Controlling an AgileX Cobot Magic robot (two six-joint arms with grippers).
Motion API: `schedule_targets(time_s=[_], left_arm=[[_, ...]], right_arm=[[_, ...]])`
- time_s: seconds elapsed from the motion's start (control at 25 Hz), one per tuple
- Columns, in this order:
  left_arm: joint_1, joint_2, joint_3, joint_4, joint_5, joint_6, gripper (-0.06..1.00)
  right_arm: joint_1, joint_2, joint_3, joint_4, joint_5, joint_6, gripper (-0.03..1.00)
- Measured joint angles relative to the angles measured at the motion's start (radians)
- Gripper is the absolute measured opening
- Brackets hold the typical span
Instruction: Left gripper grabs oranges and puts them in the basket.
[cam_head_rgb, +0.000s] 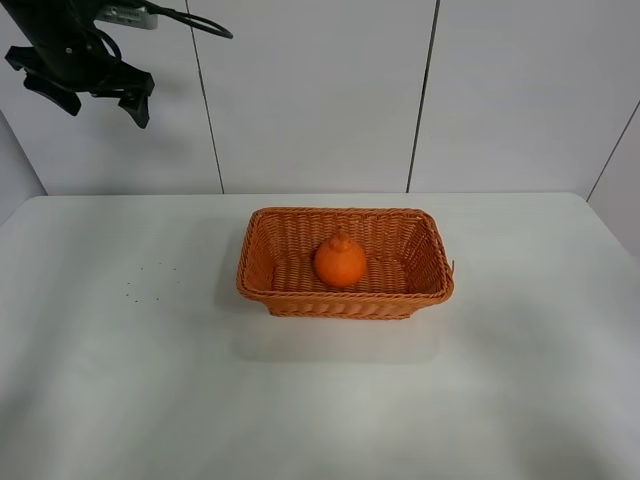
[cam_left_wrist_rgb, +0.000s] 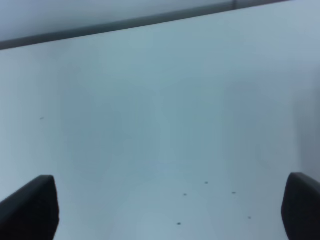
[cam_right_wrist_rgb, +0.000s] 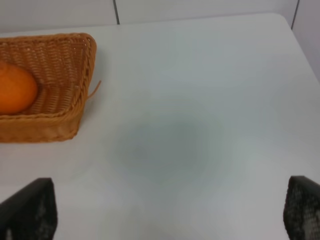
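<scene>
**Inside the basket already: fruit is down, so the only risk is a stray move**

Status: the orange (cam_head_rgb: 339, 262) sits knob-up about mid-floor of the basket (cam_head_rgb: 345, 303), and I can't see it touching any wall. The basket stands near the middle of the counter (cam_head_rgb: 110, 390).

The left tool (cam_head_rgb: 105, 108) hangs high at the far left, well apart from the basket. Its fingers are spread with nothing between them. Its wrist view shows only bare counter and a few dark specks (cam_left_wrist_rgb: 206, 183).

The right tool (cam_right_wrist_rgb: 165, 212) is also spread and empty. It faces the counter off the basket's right end and is not in the high view.

The task looks done to me, so what's left is avoidable trouble:
- **Second reach by the left tool:** if it comes down again, the spread fingers could clip the flared rim. The basket looks light, so it would slide or tip.
- **Nudged orange:** it's round and would roll on the woven floor if bumped. The walls look high enough to keep it in, unless the basket tilts.
- **Right tool sweeping toward the basket:** it could catch the near corner or the loose wicker strand (cam_right_wrist_rgb: 94, 90) sticking out there and drag the basket.
- **Cable:** the cable (cam_head_rgb: 195, 22) on the left arm is high up now, so it's only a snag risk if the arm drops across the rim.
</scene>
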Motion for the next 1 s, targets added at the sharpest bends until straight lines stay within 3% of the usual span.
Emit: schedule_targets(time_s=[0.28,0.52,1.0], left_arm=[[0.047,-0.041,0.01,-0.048,0.01,0.008,0.99],[0.047,-0.126,0.112,-0.053,0.003,0.017,0.99],[0.047,-0.511,0.48,-0.051,-0.116,0.018,0.99]], right_arm=[[0.0,0.0,0.0,0.0,0.0,0.0,0.69],[0.0,0.0,0.0,0.0,0.0,0.0,0.69],[0.0,0.0,0.0,0.0,0.0,0.0,0.69]])
